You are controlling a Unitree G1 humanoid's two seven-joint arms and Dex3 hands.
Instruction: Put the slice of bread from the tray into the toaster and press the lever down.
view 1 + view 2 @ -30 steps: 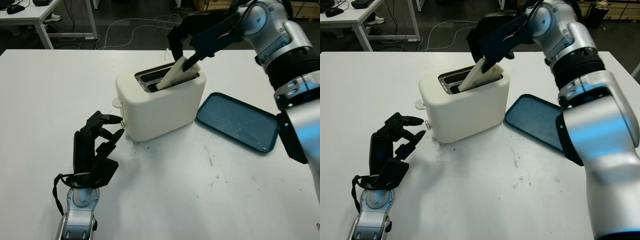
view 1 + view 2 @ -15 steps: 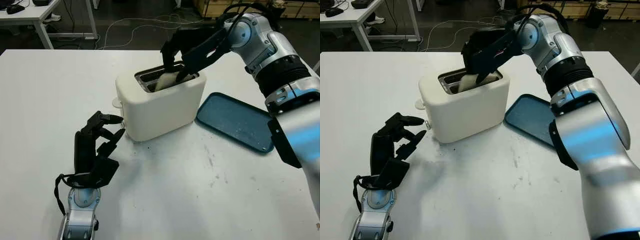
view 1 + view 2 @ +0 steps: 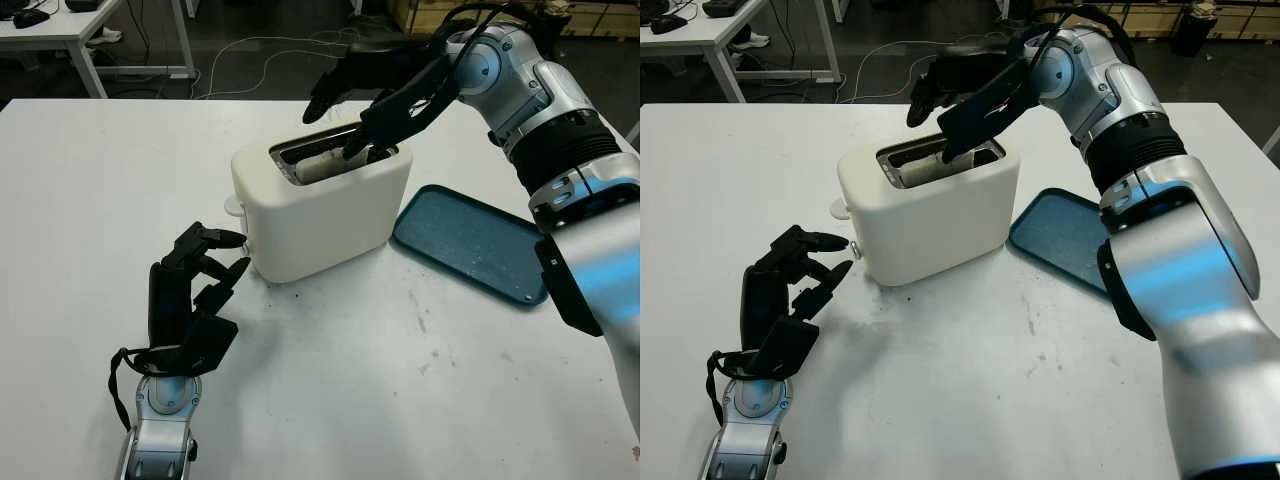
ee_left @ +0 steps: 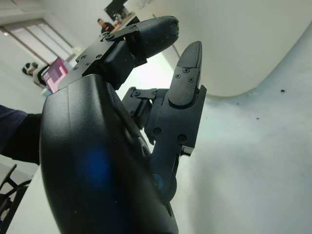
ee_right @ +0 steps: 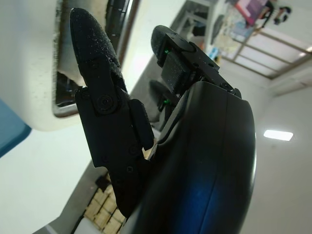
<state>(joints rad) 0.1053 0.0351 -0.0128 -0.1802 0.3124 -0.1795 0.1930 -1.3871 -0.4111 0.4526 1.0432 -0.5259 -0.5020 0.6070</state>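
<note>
Your right hand (image 3: 352, 95) hangs above the toaster (image 3: 320, 205), near the far edge of the desk (image 3: 90, 190). Its fingers (image 3: 958, 120) are wide and hold nothing, with one tip dipping at the slot. The slice of bread (image 3: 320, 163) sits down inside the toaster's nearer slot. The blue tray (image 3: 473, 243) lies just beside the toaster, toward the desk's right edge. Your left hand (image 3: 190, 295) is nearly closed near the desk's front edge, just beside the toaster's lever (image 3: 233, 206).
</note>
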